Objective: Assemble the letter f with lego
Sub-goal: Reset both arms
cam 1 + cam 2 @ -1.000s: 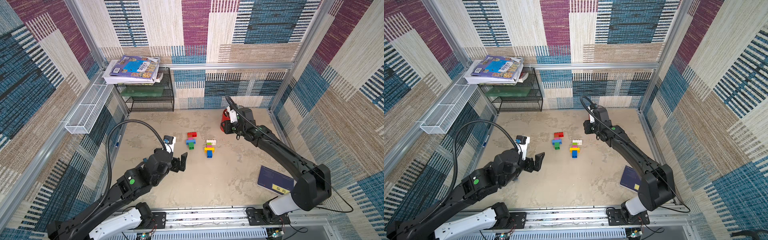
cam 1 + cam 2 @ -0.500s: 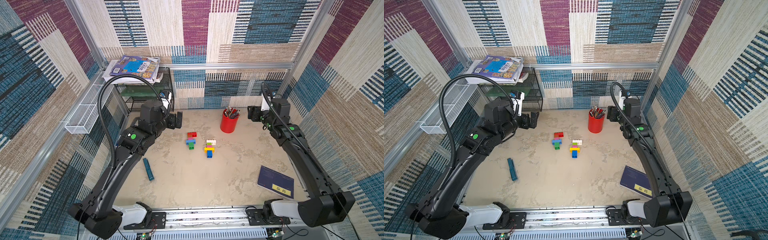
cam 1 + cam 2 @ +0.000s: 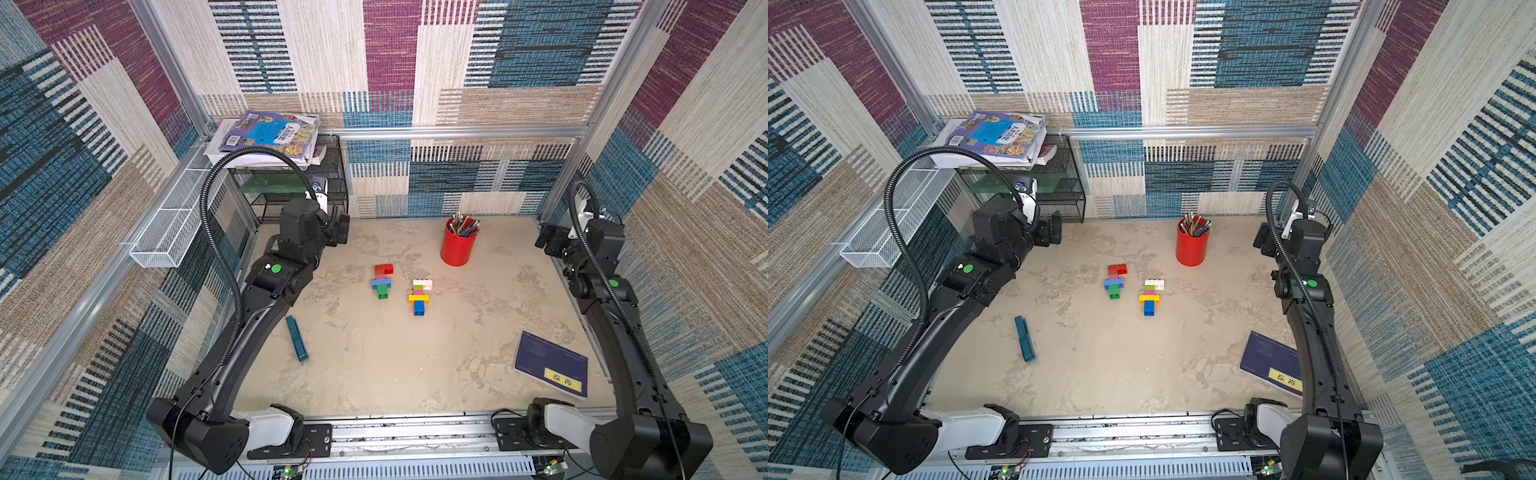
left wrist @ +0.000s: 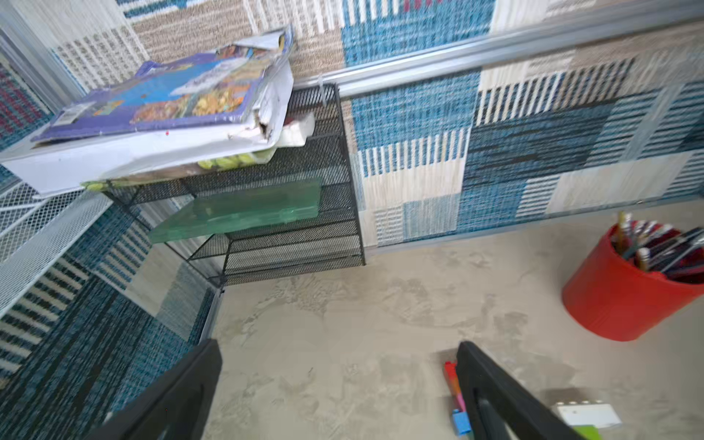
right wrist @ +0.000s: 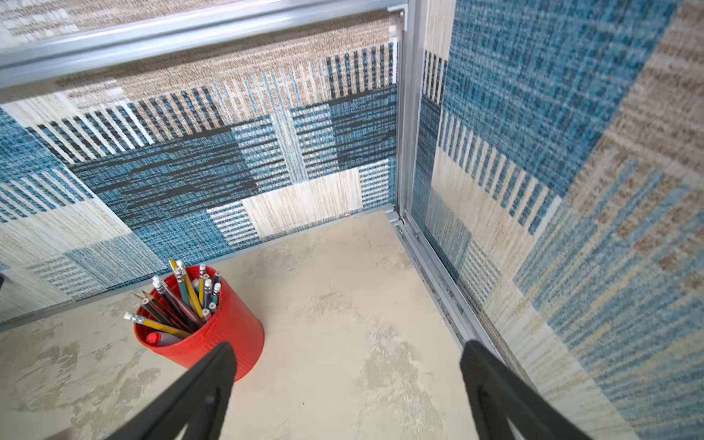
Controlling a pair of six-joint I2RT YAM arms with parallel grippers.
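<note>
Beside the back wall, red cup holds pencils; left tool and right tool gape empty.

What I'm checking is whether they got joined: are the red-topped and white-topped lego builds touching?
Apart. In both top views bare table shows between the red-topped lego build and the white-topped lego build.

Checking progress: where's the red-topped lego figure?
In both top views the red-topped lego figure lies beside the white-topped lego figure, on its left-arm side, with the pen cup behind them.
</note>
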